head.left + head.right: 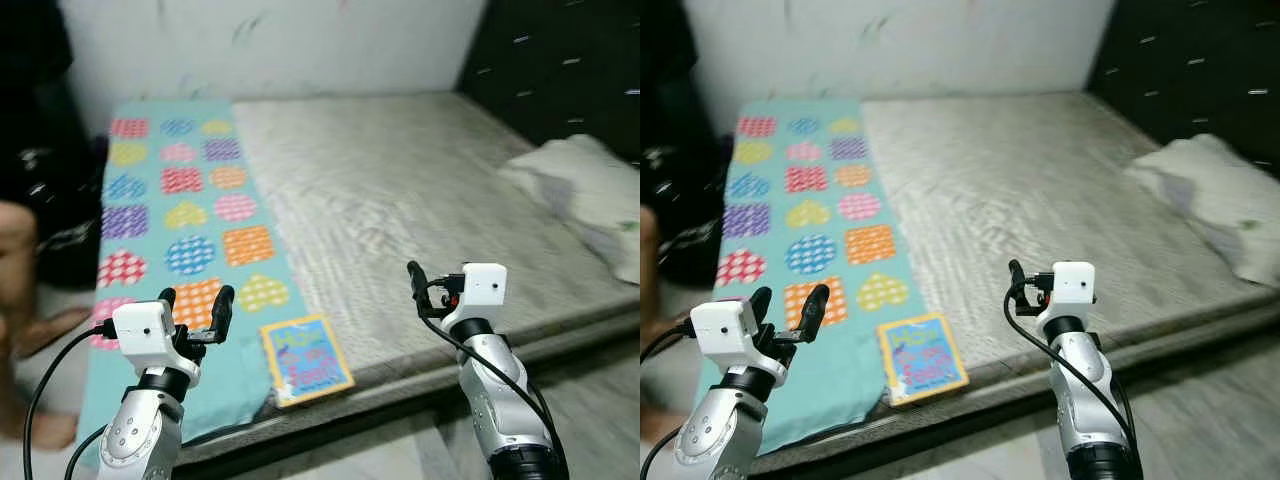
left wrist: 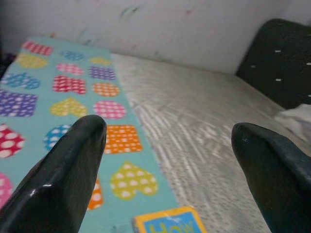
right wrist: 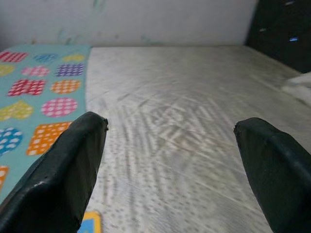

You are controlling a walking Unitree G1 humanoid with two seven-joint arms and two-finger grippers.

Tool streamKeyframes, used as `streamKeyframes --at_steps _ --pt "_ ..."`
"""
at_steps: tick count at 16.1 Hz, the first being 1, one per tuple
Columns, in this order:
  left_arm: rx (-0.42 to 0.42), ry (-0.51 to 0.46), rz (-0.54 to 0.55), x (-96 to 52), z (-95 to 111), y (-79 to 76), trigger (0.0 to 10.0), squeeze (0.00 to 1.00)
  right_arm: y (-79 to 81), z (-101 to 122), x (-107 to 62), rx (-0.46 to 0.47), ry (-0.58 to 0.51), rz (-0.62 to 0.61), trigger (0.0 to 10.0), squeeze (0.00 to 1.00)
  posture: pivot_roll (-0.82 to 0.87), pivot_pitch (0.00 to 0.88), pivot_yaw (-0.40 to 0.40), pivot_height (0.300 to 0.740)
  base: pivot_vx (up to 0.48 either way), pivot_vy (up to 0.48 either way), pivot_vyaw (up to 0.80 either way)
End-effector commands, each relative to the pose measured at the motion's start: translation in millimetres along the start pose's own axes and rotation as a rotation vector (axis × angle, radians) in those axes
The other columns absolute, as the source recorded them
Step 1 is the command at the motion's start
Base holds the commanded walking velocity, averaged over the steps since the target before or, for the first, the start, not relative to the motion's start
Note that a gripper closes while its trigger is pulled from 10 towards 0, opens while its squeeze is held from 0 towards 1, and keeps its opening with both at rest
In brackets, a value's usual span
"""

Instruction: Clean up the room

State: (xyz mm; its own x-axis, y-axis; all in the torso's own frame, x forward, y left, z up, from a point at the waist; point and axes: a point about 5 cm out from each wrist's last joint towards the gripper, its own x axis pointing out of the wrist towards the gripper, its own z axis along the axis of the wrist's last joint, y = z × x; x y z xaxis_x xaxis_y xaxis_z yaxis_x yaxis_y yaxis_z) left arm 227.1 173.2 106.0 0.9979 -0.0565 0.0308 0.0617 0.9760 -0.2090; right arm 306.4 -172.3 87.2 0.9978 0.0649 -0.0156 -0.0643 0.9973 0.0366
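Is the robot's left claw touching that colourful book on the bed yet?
Apart. In the left eye view the left gripper hangs open, with bare blanket showing between its fingertips and the book.

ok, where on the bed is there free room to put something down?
Widest bare patch: the grey mattress between the patterned blanket and the pillow, back to the wall. The blanket itself is also bare beyond its near corner. Busiest spot is the near edge, where the book overlaps the blanket border, between the open left gripper and the right gripper.
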Motion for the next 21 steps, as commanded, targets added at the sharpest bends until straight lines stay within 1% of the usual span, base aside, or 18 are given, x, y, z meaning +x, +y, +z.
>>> streamKeyframes --at_steps 1,2,7,10,15,20,21 --pt "0.009 -0.006 -0.004 -0.7 2 0.8 10.0 0.00 1.7 4 1.1 -0.001 -0.020 0.003 10.0 0.00 0.02 0.035 -0.072 0.740 0.382 0.000 0.00" --pt "0.009 -0.003 0.002 -0.5 2 1.2 10.0 0.00 1.4 4 1.0 -0.001 -0.020 0.002 10.0 0.00 0.02 0.035 -0.072 0.740 0.300 0.000 0.00" --pt "0.021 0.000 0.040 -0.3 1 4.2 10.0 0.00 -0.1 4 0.2 -0.005 -0.019 -0.003 10.0 0.00 0.02 0.039 -0.072 0.740 0.000 0.000 0.00" --pt "0.021 -0.001 0.044 0.0 1 4.6 10.0 0.00 -0.2 4 -0.1 -0.006 -0.018 -0.004 10.0 0.00 0.02 0.039 -0.072 0.740 0.000 0.000 0.00" --pt "0.028 0.022 0.106 1.3 -3 8.5 10.0 0.00 0.3 3 0.7 0.001 -0.013 -0.001 10.0 0.00 0.02 0.031 -0.076 0.740 0.000 0.000 0.00" --pt "0.044 0.063 0.058 2.6 -10 0.7 10.0 0.00 -1.0 5 0.3 0.016 -0.012 -0.005 10.0 0.00 0.01 0.038 -0.077 0.740 0.000 0.000 0.00" --pt "0.041 0.068 0.054 2.7 -11 0.2 10.0 0.00 -1.9 4 -0.3 0.016 -0.003 -0.011 10.0 0.00 0.01 0.040 -0.077 0.740 0.000 0.000 -0.77"
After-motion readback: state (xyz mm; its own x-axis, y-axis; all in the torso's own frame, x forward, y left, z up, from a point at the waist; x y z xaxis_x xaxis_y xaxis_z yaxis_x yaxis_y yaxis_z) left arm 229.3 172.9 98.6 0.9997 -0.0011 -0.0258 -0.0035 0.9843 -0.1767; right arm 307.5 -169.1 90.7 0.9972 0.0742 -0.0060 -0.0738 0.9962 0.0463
